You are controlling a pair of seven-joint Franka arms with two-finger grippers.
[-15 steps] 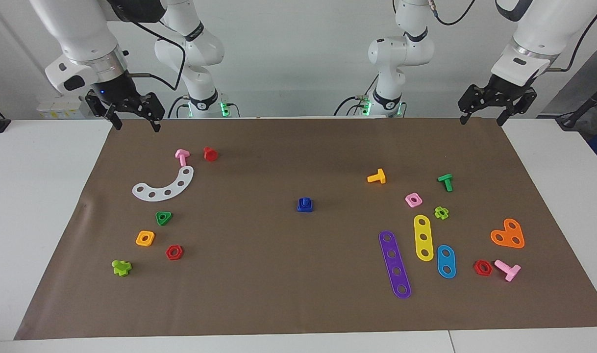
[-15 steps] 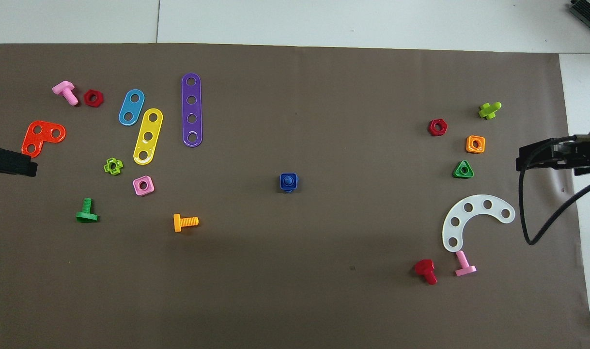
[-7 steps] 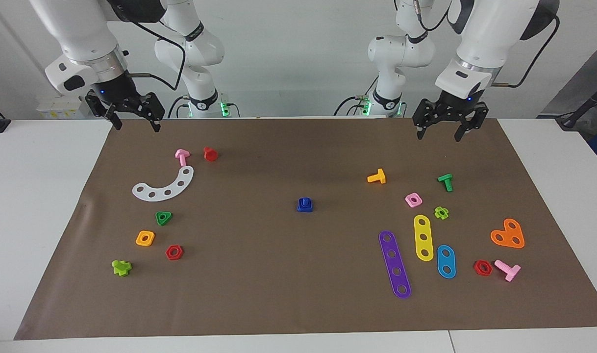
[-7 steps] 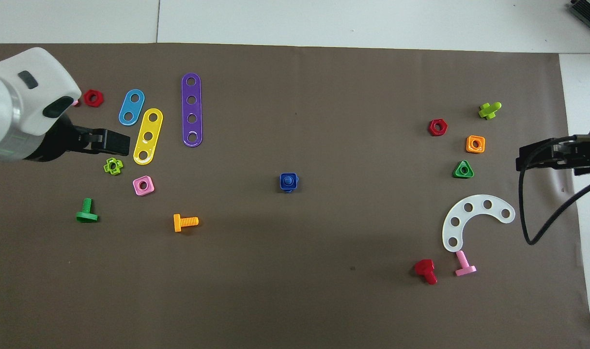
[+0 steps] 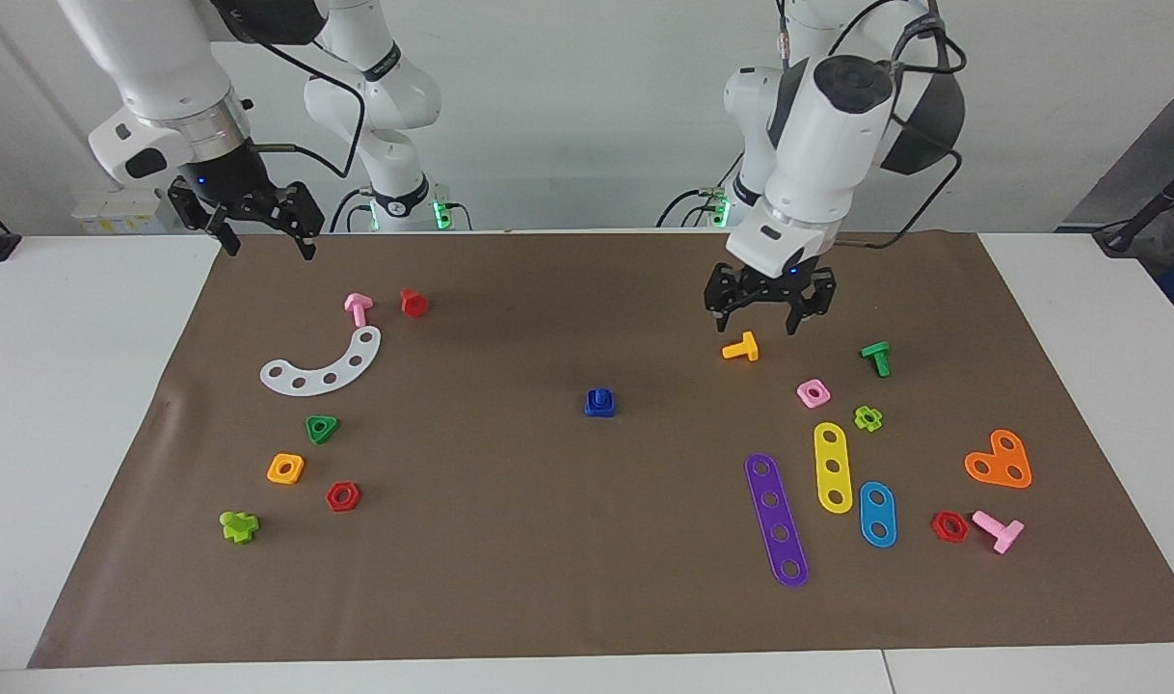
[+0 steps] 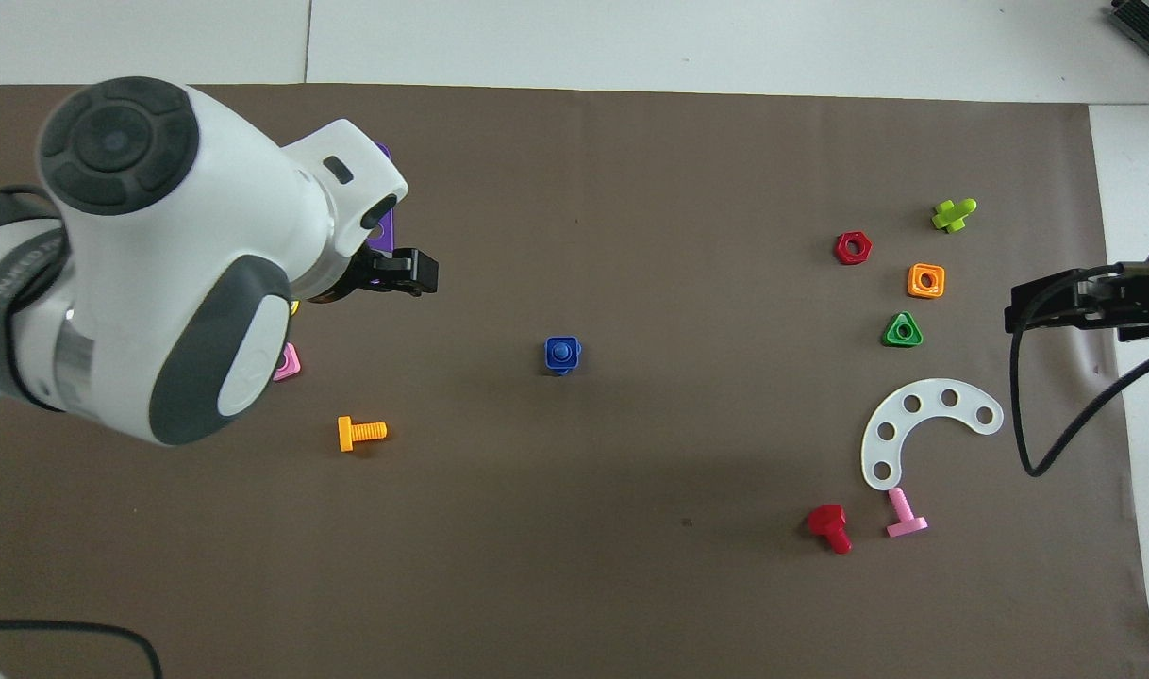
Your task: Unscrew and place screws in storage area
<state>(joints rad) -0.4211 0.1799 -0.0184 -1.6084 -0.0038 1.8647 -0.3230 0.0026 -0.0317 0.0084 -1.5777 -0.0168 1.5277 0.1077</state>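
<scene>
The approach seems in hand: left end effector (image 5: 765,306), fingers wide and empty, hangs high beside the purple strip; right end effector (image 5: 256,226) waits wide apart; the screw (image 5: 599,399) sits mid-counter in its blue nut (image 5: 600,409), well apart from the storage area (image 5: 322,371); next it wants reaching and gripping.

Small dark-blue bolt (image 5: 599,397) stands upright in a dark-blue square nut (image 5: 600,409) mid-mat; storage area (image 5: 303,424) lies toward the right arm's end.
</scene>
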